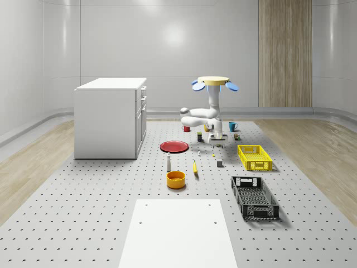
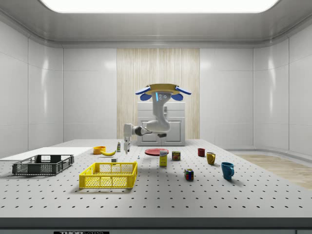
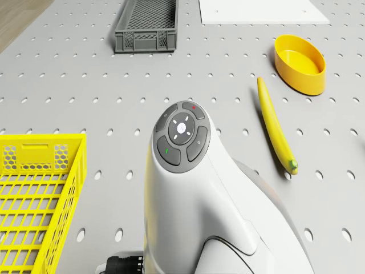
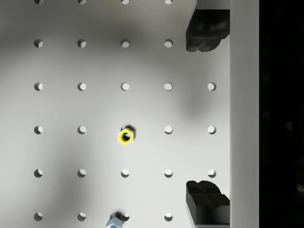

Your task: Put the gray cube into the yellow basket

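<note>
We are in the approach: the drone hovers over the perforated table (image 1: 83,212), our gripper (image 4: 207,118) spread wide and empty above a small yellow nut (image 4: 126,136), so next we must shift to the small gray cube (image 1: 220,163) lying just beside the yellow mesh basket (image 1: 255,157).

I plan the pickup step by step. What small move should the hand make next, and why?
Probably shift the hand to the gray cube: it hangs open above a yellow nut, not the cube, which sits beside the yellow basket. The drone hovers over the table.
</note>
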